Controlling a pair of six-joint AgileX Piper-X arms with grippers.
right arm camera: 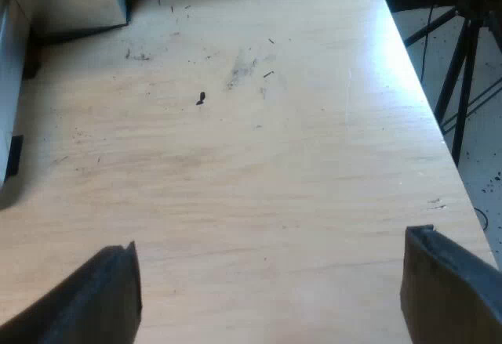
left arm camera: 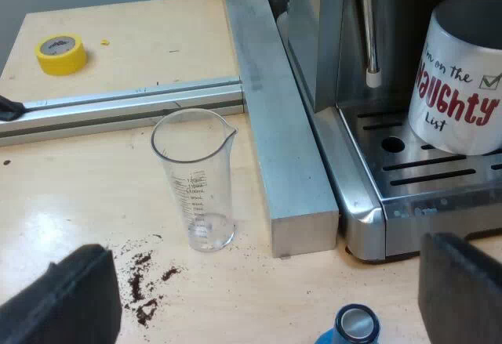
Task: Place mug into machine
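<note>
Nearest in the left wrist view, my left gripper [left arm camera: 267, 281] hangs wide open with nothing between its fingers, low over the wooden table [left arm camera: 70, 195]. Between the fingertips sits the blue tamper [left arm camera: 349, 327], its metal face up, touched by neither finger. Near it, loose coffee grounds [left arm camera: 145, 289] are scattered on the wood. A little farther stands the measuring glass [left arm camera: 194, 179], upright and empty, just beside a thick metal bar [left arm camera: 274, 124] that runs along the side of the espresso machine [left arm camera: 369, 211]. On the slotted drip tray [left arm camera: 427, 175] at the machine's front stands the mug [left arm camera: 463, 77]. It is white with red lettering, upright as far as I can judge from this angle, and well apart from both fingers. The steam wand [left arm camera: 369, 38] hangs down beside it. Farther off, a metal rail [left arm camera: 118, 105] meets the bar, and beyond the rail lies a roll of yellow tape [left arm camera: 61, 52].

In the right wrist view, my right gripper [right arm camera: 271, 281] is likewise spread wide and holds nothing, low over the table's wood. Farther on, a few dark specks [right arm camera: 201, 98] lie on the surface, and past the table's edge the black legs of a stand [right arm camera: 463, 54] rise from the floor.
</note>
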